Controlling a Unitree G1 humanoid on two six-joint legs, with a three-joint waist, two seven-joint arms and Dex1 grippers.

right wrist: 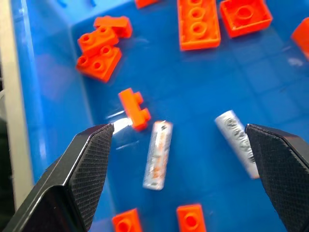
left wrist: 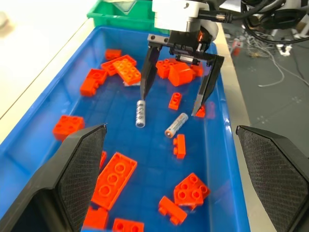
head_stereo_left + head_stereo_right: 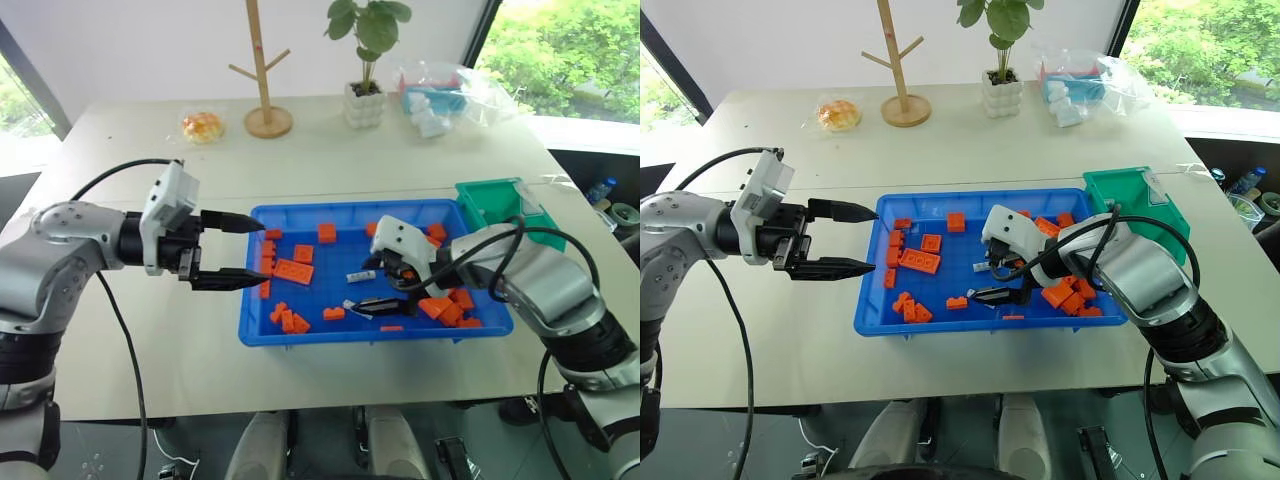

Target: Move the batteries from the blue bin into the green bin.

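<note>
The blue bin (image 3: 300, 335) sits mid-table, scattered with orange bricks (image 3: 293, 270). Two batteries lie on its floor, side by side: one battery (image 1: 158, 154) next to a small brick, the other battery (image 1: 237, 142) a little apart. My right gripper (image 3: 362, 285) hangs open just above them, angled down, one finger on either side of the pair and touching neither. Level and open with nothing in it, my left gripper (image 3: 262, 254) hovers at the bin's left rim, pointing across the bin. The green bin (image 3: 495, 205) stands against the blue bin's far right corner.
At the back of the table are a wooden branch stand (image 3: 265, 100), a potted plant (image 3: 365, 95), a clear plastic bag (image 3: 445, 95) and a small wrapped snack (image 3: 202, 126). Orange bricks (image 3: 450, 305) are piled under my right forearm.
</note>
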